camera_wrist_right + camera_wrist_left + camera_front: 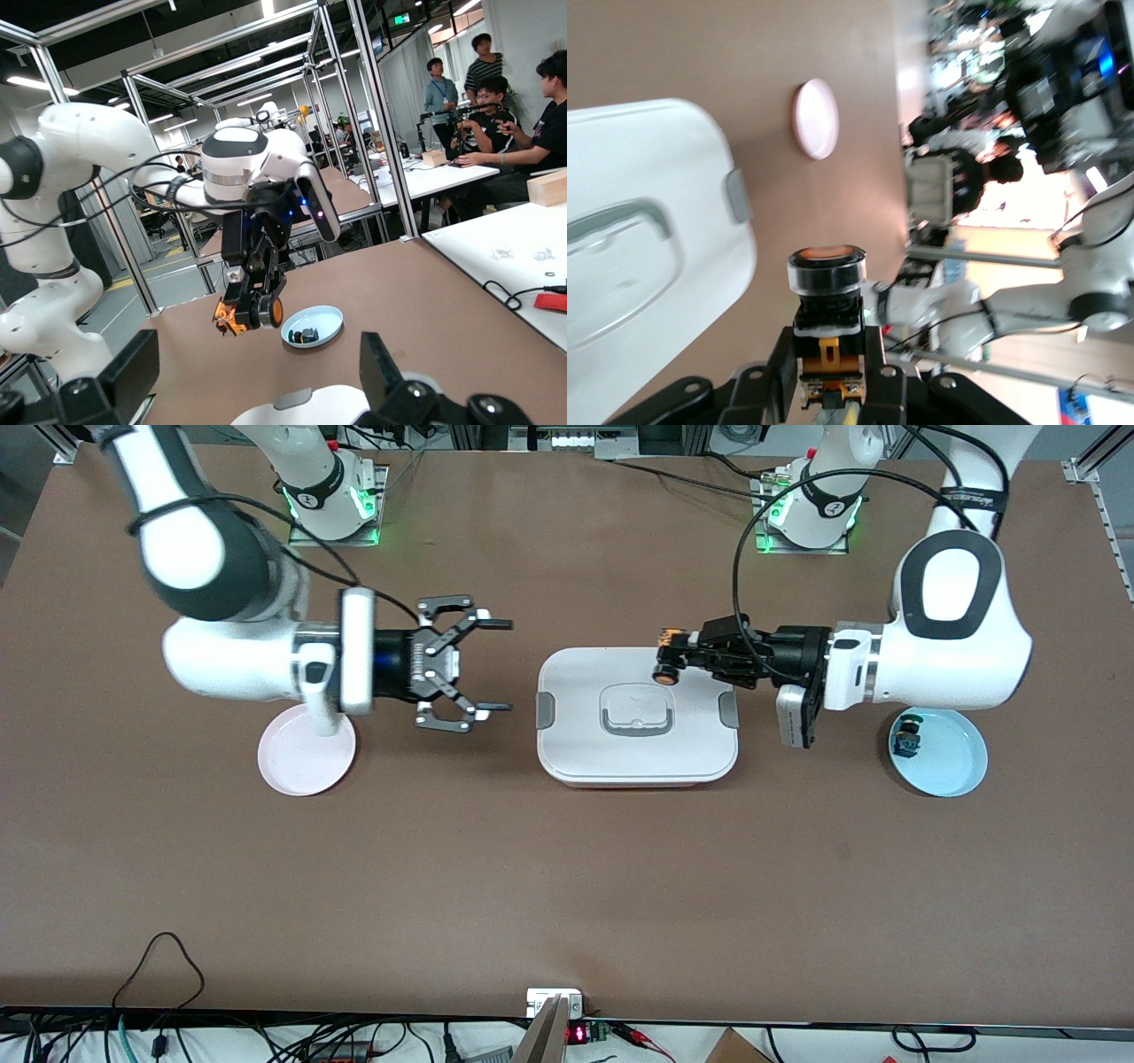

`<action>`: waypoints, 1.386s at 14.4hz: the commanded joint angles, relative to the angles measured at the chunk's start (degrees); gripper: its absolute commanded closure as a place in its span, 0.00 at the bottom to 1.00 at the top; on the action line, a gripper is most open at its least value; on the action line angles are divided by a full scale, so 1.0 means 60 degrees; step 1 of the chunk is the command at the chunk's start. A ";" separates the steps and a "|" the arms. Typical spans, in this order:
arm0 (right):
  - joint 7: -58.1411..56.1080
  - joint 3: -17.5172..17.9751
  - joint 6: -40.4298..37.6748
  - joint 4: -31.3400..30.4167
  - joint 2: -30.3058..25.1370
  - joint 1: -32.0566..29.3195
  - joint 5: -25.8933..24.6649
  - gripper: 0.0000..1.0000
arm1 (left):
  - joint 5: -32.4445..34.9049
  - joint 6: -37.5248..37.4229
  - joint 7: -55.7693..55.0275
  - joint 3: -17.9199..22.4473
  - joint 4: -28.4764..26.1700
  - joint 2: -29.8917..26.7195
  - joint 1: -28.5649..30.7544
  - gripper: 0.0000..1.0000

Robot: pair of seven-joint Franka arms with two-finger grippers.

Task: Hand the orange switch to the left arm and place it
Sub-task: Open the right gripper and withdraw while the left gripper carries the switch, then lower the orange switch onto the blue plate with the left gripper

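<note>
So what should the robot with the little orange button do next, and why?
Probably carry it back away from the big white plastic box, to the blue plate on its own side. The left tool is shut on the small black push-button switch with the orange cap, held above the box's edge, and the right tool is moving away wide open, short of the box.

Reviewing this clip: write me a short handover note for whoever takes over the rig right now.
Left end effector: shut on the orange switch, held in the air over the box lid's edge toward the robots' bases.
Right end effector: open, empty, a bit higher than the left one, over bare table between the pink plate and the box.
Blue plate, at the left arm's end, holds another small part.
Done: switch lifted and carried above the box.
Left: carry it back with the left end effector without touching the box; the blue plate looks like the likely destination.
</note>
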 commanded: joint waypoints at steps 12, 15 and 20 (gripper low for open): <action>0.5971 -0.1214 -0.3934 -0.0026 -0.2891 -0.2581 -0.7604 0.00 | 1.0171 -0.2272 0.3682 -0.0037 0.3047 0.0097 0.1017 0.90; 0.7305 -0.1317 -0.4431 0.0719 -0.2996 -0.2581 -0.9625 0.00 | 1.1873 -0.2097 0.5485 -0.0052 0.3048 0.0433 0.1002 0.90; 0.9194 -0.1142 -0.4520 0.1056 -0.3040 -0.2319 -1.2218 0.00 | 1.3456 -0.1131 0.8973 -0.0037 0.2946 0.0902 0.1806 0.90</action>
